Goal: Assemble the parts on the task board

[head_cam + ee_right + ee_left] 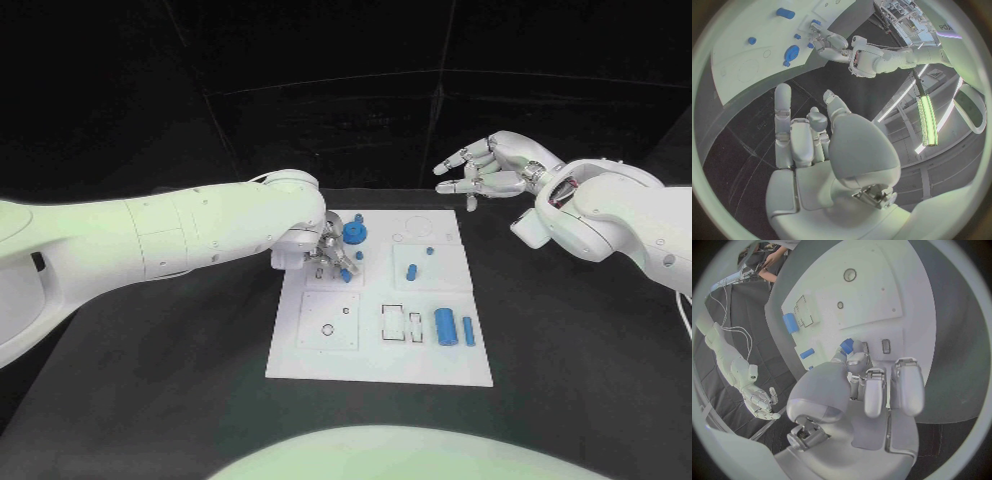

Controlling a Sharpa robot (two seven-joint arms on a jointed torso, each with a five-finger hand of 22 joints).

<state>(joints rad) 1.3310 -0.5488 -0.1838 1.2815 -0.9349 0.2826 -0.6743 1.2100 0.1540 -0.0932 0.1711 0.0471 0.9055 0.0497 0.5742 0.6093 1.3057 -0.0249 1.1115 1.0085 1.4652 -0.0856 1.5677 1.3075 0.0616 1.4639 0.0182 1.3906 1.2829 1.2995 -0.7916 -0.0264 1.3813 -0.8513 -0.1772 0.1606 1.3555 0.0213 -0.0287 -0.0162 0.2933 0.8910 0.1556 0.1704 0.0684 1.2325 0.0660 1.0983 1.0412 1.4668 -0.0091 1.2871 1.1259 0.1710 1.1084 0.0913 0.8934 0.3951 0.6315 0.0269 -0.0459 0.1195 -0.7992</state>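
The white task board (378,345) lies mid-table. My left hand (329,250) hovers low over its far left part, and its thumb and a finger pinch a small blue part (846,346) just above two narrow slots (886,346). A round blue part (355,235) stands right behind that hand. Two small blue pieces (411,271) lie on the far right plate. A blue cylinder (446,325) and a thinner blue pin (469,330) lie at the near right. My right hand (490,168) is raised beyond the board's far right corner, fingers apart and empty (807,145).
A near left plate (330,320) on the board has two small round holes. A rectangular cut-out (397,322) sits beside the cylinder. Black table (577,340) surrounds the board on all sides.
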